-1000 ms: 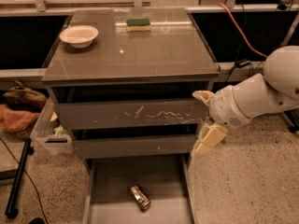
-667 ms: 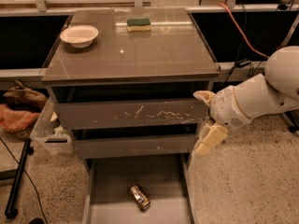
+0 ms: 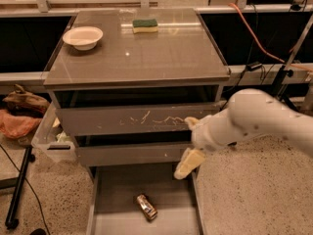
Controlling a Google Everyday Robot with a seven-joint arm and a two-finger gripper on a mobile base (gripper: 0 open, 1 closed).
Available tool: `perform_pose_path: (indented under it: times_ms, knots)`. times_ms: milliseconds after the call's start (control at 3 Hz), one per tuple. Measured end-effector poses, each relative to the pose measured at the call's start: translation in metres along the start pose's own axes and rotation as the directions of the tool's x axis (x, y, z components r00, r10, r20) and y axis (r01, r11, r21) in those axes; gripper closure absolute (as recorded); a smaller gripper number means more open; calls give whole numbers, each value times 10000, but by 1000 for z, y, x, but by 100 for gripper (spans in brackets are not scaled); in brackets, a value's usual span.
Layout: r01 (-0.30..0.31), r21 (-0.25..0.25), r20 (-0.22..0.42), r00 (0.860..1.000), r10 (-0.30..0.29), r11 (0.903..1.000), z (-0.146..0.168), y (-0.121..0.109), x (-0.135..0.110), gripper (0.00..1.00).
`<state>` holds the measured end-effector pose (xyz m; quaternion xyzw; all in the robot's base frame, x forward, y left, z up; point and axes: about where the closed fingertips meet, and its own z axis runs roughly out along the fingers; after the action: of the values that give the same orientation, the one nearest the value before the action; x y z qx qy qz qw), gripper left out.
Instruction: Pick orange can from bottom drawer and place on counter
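Note:
The orange can (image 3: 146, 207) lies on its side on the floor of the open bottom drawer (image 3: 115, 199), near the middle. My gripper (image 3: 189, 143) is open and empty. It hangs in front of the cabinet's right side, level with the middle drawer, above and to the right of the can. Its upper fingertip is by the scratched top drawer front; its lower one is over the drawer's right edge. The counter (image 3: 161, 58) is the glossy top of the cabinet.
A white bowl (image 3: 83, 36) and a green-and-yellow sponge (image 3: 145, 25) sit on the counter's back part. A clear plastic bin (image 3: 49, 142) hangs at the cabinet's left. A black stand leg (image 3: 18, 192) and bags (image 3: 19, 112) are on the floor at left. An orange cable (image 3: 259, 38) runs at right.
My arm and gripper have moved left and a little lower, from beside the cabinet to in front of its right side. The can has not moved.

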<state>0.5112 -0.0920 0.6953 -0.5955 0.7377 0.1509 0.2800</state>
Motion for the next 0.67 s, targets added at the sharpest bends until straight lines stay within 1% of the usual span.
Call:
perform_pose_path:
  times_ms: [333, 667]
  knots:
    - [57, 271, -1075, 9942, -28, 9996, 71, 1, 19, 0]
    - [168, 910, -1027, 9947, -74, 9957, 82, -14, 8, 0]
